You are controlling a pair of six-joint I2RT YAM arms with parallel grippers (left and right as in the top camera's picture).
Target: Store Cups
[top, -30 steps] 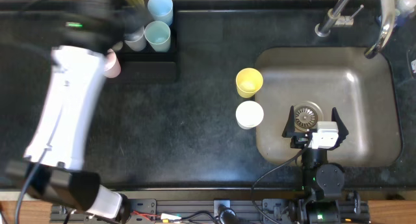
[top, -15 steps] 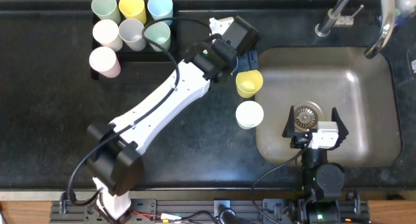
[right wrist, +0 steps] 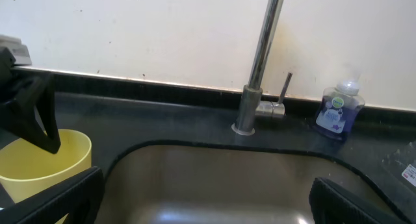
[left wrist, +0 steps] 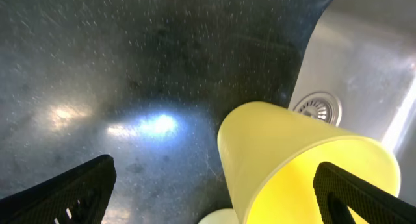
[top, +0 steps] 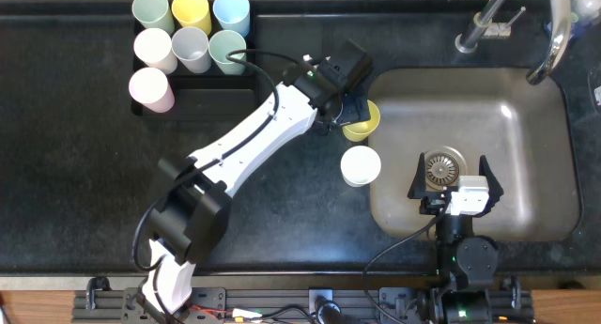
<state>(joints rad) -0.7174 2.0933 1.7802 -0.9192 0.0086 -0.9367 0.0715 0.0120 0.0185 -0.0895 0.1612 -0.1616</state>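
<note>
A yellow cup (top: 362, 122) stands upright on the black counter at the sink's left edge, with a white cup (top: 361, 165) just in front of it. My left gripper (top: 349, 106) is right at the yellow cup. In the left wrist view, only the yellow cup's near wall sits between the wide-open fingers of the left gripper (left wrist: 213, 172), untouched, with the right finger in the cup's mouth. A black rack (top: 211, 94) at the back left holds several cups, and a pink cup (top: 151, 89) stands at its left end. My right gripper (top: 454, 180) hovers open over the sink drain (top: 443, 166).
The steel sink (top: 526, 108) takes up the right side, its faucet (top: 484, 23) behind it. A soap bottle (right wrist: 338, 110) stands on the back ledge. The left arm (top: 244, 146) crosses the counter diagonally. Open counter lies left of the two loose cups.
The left arm swung from the rack at the back left over to the yellow cup, then dropped closer to it. The right arm has stayed still.
</note>
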